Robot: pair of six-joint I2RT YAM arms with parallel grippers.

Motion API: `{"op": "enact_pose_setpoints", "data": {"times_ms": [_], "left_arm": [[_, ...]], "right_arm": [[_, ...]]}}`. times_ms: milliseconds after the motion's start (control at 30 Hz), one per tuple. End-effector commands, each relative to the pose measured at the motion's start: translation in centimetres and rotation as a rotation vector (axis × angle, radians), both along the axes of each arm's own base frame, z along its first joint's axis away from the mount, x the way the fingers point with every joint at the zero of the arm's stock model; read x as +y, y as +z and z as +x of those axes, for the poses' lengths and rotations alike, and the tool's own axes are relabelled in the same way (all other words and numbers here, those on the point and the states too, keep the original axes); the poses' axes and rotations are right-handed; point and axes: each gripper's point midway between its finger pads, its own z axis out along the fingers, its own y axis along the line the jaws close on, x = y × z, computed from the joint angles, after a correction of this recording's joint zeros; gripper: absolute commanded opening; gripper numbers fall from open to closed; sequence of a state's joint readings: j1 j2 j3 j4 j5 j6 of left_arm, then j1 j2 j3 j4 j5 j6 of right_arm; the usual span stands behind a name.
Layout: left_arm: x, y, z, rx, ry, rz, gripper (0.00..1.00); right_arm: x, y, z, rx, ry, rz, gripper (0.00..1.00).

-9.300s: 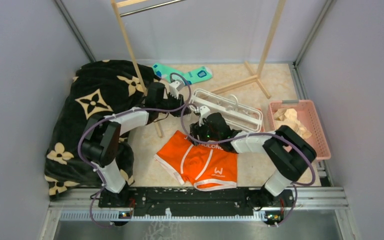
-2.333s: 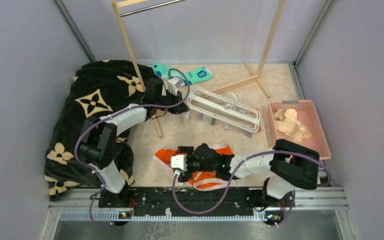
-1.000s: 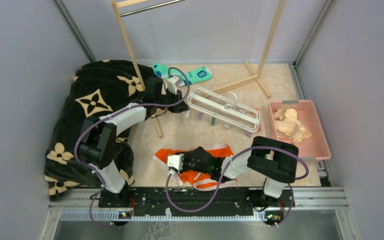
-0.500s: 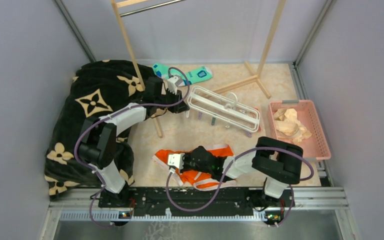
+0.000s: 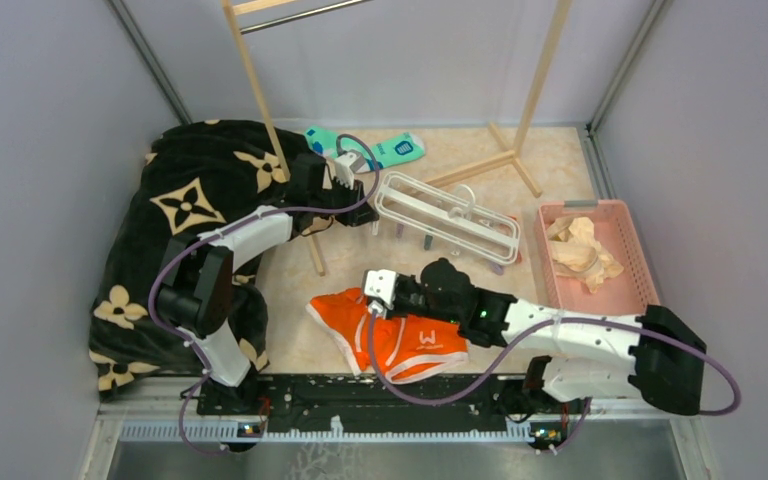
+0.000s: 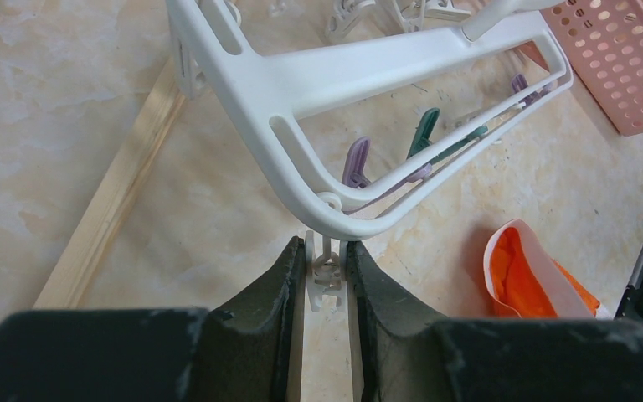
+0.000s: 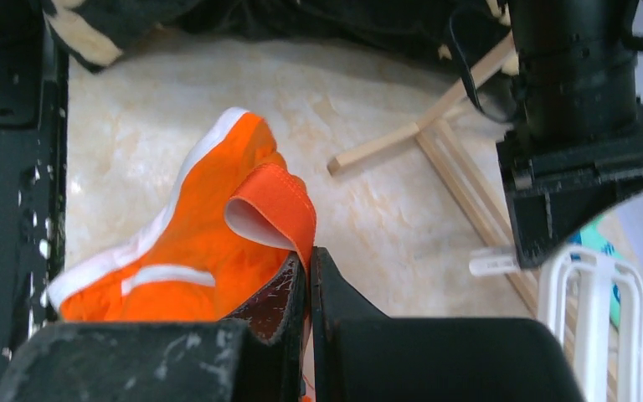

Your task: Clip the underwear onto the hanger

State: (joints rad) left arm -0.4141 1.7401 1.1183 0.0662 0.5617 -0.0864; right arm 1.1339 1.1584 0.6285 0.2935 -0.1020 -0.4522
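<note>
Now the right pincer (image 7: 308, 260) is clenched on a fold of the orange underwear (image 5: 410, 340), pinching the waistband edge between its jaws. A moment earlier that arm lay low across the garment with its jaws apart. Since then it has closed and pulled back toward the middle of the tabletop (image 5: 360, 262), so the cloth is bunched and its white W logo faces up. The underwear still rests mostly on the tabletop, at the front, well apart from the hanger (image 5: 450, 215) behind it. The left pincer (image 6: 326, 260) has not moved: it squeezes a white clip (image 6: 325, 275) dangling at the hanger's near corner. This probably means the garment is secured and the next job is carrying the held edge to that waiting clip.
</note>
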Motion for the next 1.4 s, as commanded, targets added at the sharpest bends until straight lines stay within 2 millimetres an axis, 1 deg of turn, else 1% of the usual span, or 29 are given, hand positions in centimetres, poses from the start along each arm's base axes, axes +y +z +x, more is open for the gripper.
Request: {"op": "enact_pose_setpoints", "data": {"times_ms": [0, 200, 267, 367, 467, 567, 633, 733, 767, 833, 967, 1067, 1133, 1200, 1267, 1333, 1367], "left_arm": [[-0.4, 2.9, 0.9, -0.057, -0.006, -0.043, 0.0], [-0.4, 2.8, 0.9, -0.051, -0.005, -0.044, 0.0], [-0.5, 2.8, 0.9, -0.051, -0.005, -0.045, 0.0], [-0.5, 2.8, 0.9, -0.051, -0.005, -0.045, 0.0], [-0.5, 2.8, 0.9, -0.048, -0.007, -0.047, 0.0], [-0.6, 2.6, 0.9, -0.041, -0.008, -0.047, 0.0], [-0.6, 2.6, 0.9, -0.039, -0.008, -0.047, 0.0], [-0.5, 2.6, 1.0, -0.041, -0.008, -0.047, 0.0], [-0.6, 2.6, 1.0, -0.042, -0.008, -0.047, 0.0], [-0.5, 2.6, 0.9, -0.04, -0.009, -0.047, 0.0], [-0.6, 2.5, 1.0, -0.035, -0.008, -0.047, 0.0], [-0.5, 2.3, 1.0, -0.033, -0.004, -0.044, 0.0], [-0.6, 2.2, 1.0, -0.032, -0.003, -0.045, 0.0], [-0.5, 2.1, 1.1, -0.031, 0.001, -0.04, 0.0], [-0.4, 2.0, 1.1, -0.032, 0.004, -0.033, 0.0], [-0.3, 2.1, 1.2, -0.039, 0.006, -0.03, 0.0], [-0.2, 2.0, 1.1, -0.04, 0.007, -0.026, 0.0]], "right_arm": [[-2.8, 1.5, 0.6, 0.013, -0.04, -0.072, 0.0], [-5.2, 4.1, 2.4, -0.049, -0.104, -0.087, 0.0], [-5.5, 4.5, 2.6, -0.06, -0.113, -0.093, 0.0], [-5.3, 4.1, 2.6, -0.044, -0.115, -0.095, 0.0], [-4.1, 2.4, 2.8, 0.033, -0.136, -0.094, 0.0], [-2.2, -0.7, 2.2, 0.088, -0.156, -0.115, 0.0], [-0.7, -2.9, 1.0, 0.079, -0.138, -0.157, 0.0], [2.2, -5.9, -1.8, 0.157, -0.049, -0.172, 0.0], [3.0, -6.6, -2.7, 0.192, -0.01, -0.169, 0.0], [4.2, -7.3, -3.6, 0.238, 0.024, -0.159, 0.01], [5.5, -8.0, -3.6, 0.264, 0.034, -0.154, 0.1], [5.8, -8.6, -3.8, 0.277, 0.043, -0.17, 0.12], [5.8, -8.9, -4.0, 0.291, 0.048, -0.166, 0.17], [5.7, -9.0, -4.1, 0.297, 0.046, -0.167, 0.3], [5.6, -8.6, -3.9, 0.288, 0.038, -0.163, 0.39], [5.5, -8.0, -3.5, 0.265, 0.029, -0.15, 0.52], [5.5, -7.7, -3.4, 0.248, 0.028, -0.147, 0.55]]}}
